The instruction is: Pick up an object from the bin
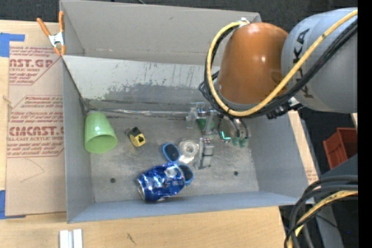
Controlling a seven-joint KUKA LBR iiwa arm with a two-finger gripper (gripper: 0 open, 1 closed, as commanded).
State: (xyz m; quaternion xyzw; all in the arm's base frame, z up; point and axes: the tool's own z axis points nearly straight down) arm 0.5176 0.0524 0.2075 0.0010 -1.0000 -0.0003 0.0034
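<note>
No pick yet: my fingers (205, 151), their spread I cannot tell, sit low beside a whitish ring (188, 150) near the crushed blue can (164, 181).

I can read red letters on the cardboard (29, 96) at the left side. One line near the top says "CAST.GP", and its start is cut off. Lower down, bigger red letters look like "CINCAST". The small line under them looks like "CELL-CAST ACRYLIC SHEET". On the grey arm (325, 67) I see the black letters "KA". The crushed blue can (163, 182) has white marks on it, but I cannot read them.
</note>
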